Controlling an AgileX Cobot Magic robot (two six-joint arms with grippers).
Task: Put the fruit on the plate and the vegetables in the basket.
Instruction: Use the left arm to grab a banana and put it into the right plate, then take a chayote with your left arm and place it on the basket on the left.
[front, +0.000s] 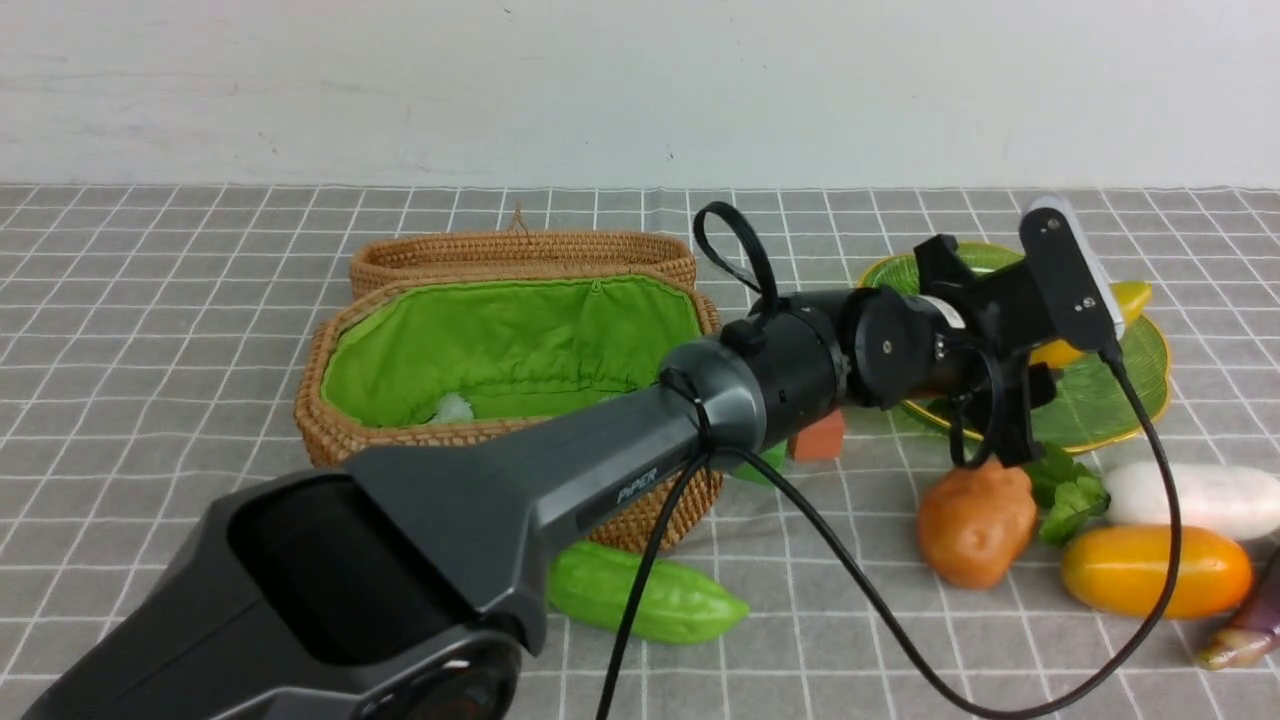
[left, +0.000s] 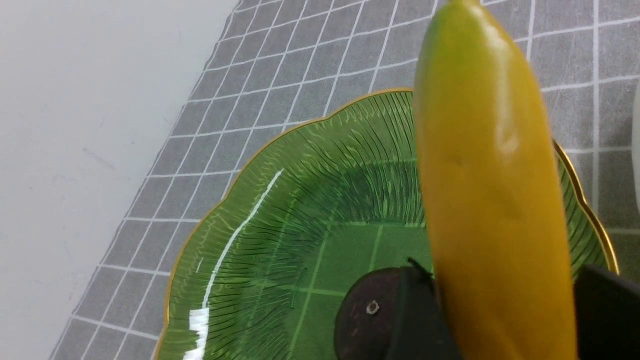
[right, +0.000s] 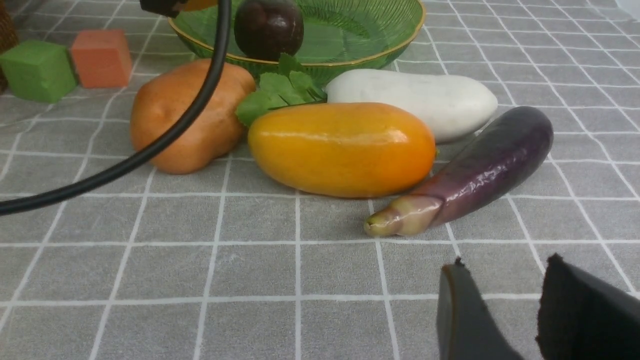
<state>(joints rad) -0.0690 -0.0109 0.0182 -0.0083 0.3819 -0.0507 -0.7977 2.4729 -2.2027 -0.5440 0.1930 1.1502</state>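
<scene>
**Banana over the plate, veggies out on the cloth**

The left claw is over the plate at the far right, with the banana sitting between its fingers. Both fingers look right up against it, but I honestly can't tell if they're squeezing it or loose. The plum is on the plate, next to the banana.

The right claw hangs low over the cloth at the near right, fingers a modest gap apart and holding nothing.

On the near side of the plate lie the potato, radish, mango and eggplant, all bunched together.

The basket sits left of the plate with its lid open. The gourd lies on the cloth just by its near side.
</scene>
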